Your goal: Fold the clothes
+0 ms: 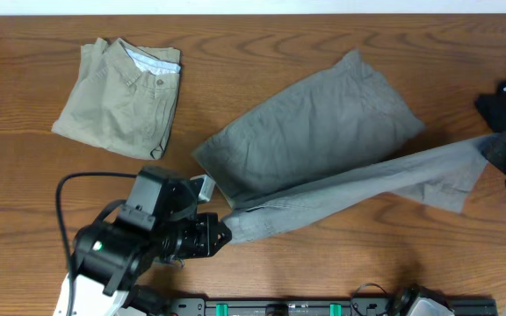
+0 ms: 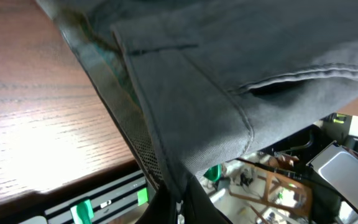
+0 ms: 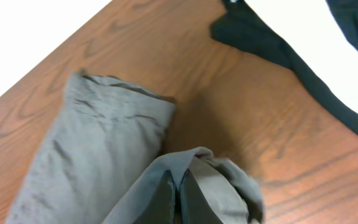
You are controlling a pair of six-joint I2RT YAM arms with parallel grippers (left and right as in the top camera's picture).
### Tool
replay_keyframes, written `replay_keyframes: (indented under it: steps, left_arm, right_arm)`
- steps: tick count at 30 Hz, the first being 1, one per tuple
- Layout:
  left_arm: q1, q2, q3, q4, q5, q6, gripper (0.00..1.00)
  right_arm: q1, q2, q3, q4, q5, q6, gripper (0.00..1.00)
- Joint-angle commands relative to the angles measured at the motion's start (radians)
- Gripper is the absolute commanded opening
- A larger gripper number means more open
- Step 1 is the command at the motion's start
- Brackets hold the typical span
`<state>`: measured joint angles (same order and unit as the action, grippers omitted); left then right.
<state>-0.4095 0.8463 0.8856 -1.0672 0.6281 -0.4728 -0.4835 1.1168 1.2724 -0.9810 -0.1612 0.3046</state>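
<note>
Now you're stretching the shorts [image 1: 314, 132] from 8 to 3 o'clock, left tool [image 1: 221, 232] and right tool [image 3: 179, 186] both clamping one edge; the rest is lying toward 11.

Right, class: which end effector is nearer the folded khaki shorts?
Left. In the overhead view the left end effector sits below and right of the khaki shorts, gripping the grey shorts; the right end effector holds their other end at the far right.

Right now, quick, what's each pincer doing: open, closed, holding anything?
Left pincer: closed on one end of the grey shorts.
Right pincer: closed on the other end of the same shorts.
</note>
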Motion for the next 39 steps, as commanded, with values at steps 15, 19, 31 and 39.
replay_keyframes:
  steps: [15, 19, 31, 39]
  left_arm:
    - [0.006, 0.248, 0.027, 0.25, -0.572, -0.103, 0.06]
    - [0.008, 0.381, 0.027, 0.416, -0.681, -0.056, 0.06]
    - [0.073, 0.718, 0.027, 0.624, -0.816, -0.108, 0.08]
    - [0.079, 0.601, 0.099, 0.493, -0.796, -0.079, 0.71]
  right_arm:
    - [0.229, 0.369, 0.016, 0.653, -0.209, 0.04, 0.01]
    - [0.274, 0.536, 0.016, 0.884, -0.211, 0.084, 0.01]
    - [0.349, 0.974, 0.016, 1.4, -0.305, 0.286, 0.32]
    - [0.278, 0.951, 0.016, 1.251, -0.466, 0.149, 0.99]
